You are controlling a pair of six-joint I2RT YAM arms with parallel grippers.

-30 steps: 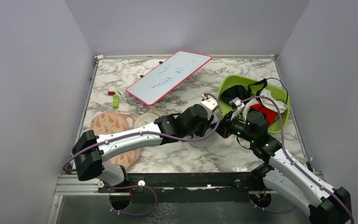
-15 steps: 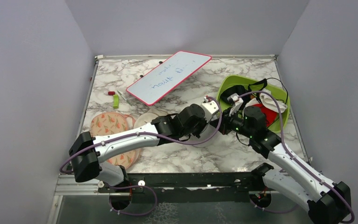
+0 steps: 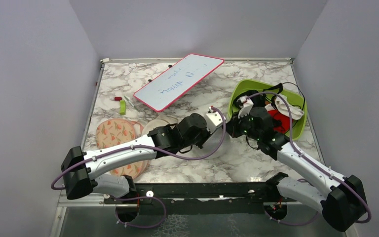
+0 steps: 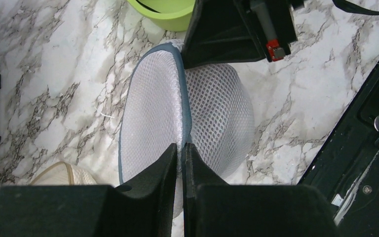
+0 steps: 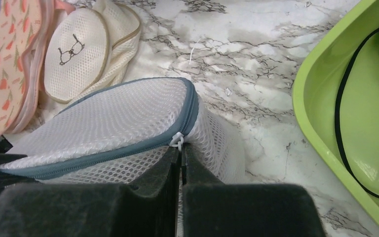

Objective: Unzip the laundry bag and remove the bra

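Marble table [image 3: 128, 84] carries everything here, and the green tub [image 5: 321, 98] sits close on the right, just beside the work. The laundry bag [image 4: 217, 113] stands on edge between the two arms, its blue-grey zip line [image 5: 103, 155] closed all the way round. The bra does not show: the white mesh hides whatever is inside.

The left gripper [image 4: 181, 155] has its fingers pressed together on the bag's near seam. The right gripper [image 5: 181, 158] is closed at the far end, pinching at the small white zip pull [image 5: 177, 140].

The main risk is that the whole bag drags along with the pull instead of the zip opening, since the mesh is soft and only one thin seam anchors it. If the left pinch slips, the bag could swing into the tub or over the beige pouch [image 5: 76, 54]. The pull itself is tiny and could slide out from between the right fingers. Mesh may also bunch into the slider and jam it.
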